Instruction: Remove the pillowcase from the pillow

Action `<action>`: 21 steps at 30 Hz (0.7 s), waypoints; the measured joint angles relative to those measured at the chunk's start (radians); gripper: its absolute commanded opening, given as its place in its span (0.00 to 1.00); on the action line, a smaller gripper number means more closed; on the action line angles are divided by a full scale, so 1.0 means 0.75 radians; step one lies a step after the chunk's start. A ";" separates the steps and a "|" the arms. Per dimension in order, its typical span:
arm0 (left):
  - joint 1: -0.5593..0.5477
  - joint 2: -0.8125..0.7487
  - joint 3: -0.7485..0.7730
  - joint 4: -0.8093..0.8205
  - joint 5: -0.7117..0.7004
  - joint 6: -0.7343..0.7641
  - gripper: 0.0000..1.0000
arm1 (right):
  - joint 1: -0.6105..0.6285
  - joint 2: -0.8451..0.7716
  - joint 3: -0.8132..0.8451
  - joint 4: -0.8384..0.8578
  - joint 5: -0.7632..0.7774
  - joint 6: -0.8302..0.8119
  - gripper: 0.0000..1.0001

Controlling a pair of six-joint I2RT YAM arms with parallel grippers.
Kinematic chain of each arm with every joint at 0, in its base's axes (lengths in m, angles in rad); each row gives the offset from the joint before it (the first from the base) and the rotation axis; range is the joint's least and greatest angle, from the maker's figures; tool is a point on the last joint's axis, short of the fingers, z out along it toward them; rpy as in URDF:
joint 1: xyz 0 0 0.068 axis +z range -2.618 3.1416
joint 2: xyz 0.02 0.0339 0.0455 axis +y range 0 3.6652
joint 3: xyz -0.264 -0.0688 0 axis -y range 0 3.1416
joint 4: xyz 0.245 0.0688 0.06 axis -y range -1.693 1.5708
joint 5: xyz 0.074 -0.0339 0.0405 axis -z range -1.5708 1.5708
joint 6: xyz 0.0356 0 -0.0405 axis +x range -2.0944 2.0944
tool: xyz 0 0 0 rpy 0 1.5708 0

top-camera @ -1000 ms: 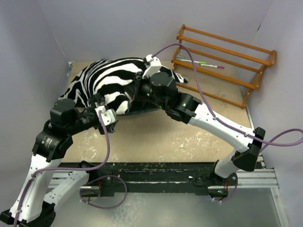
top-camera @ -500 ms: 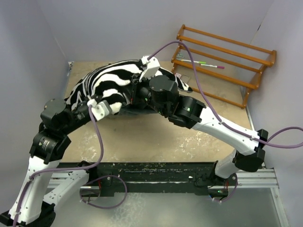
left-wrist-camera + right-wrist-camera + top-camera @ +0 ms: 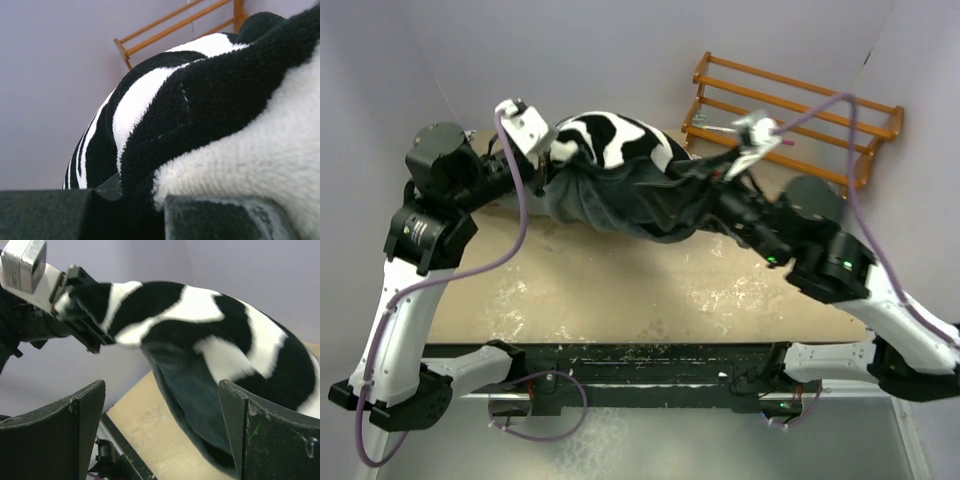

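The pillowcase (image 3: 620, 140) is lifted off the table, zebra stripes on top and its dark grey side (image 3: 620, 205) sagging below. My left gripper (image 3: 555, 152) is shut on its left end, up at the back left. In the left wrist view the plush fabric (image 3: 210, 100) fills much of the frame and runs down between the fingers of that gripper (image 3: 142, 200). My right gripper (image 3: 708, 188) is at the cover's right end, open. In the right wrist view its jaws (image 3: 161, 385) stand wide apart with the cloth (image 3: 190, 385) beyond them. The pillow is hidden.
A wooden rack (image 3: 790, 105) with pens on it stands at the back right, close behind the right wrist. Purple cables loop over both arms. Walls close in on the bare tan tabletop (image 3: 620, 290) at the left, back and right.
The left gripper shut on the pillowcase's left end and raised it up and back. The right gripper let go, opened and pulled away to the right. The grey underside now hangs exposed.
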 measured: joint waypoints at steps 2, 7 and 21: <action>0.002 0.068 0.100 -0.030 -0.034 -0.058 0.00 | -0.045 -0.131 -0.089 0.009 -0.012 -0.002 1.00; 0.002 0.165 0.239 -0.045 -0.124 -0.152 0.00 | -0.092 -0.485 -0.439 0.008 0.002 -0.002 1.00; 0.002 0.154 0.393 -0.229 -0.252 -0.166 0.00 | -0.284 -0.617 -0.841 0.090 0.332 -0.061 0.99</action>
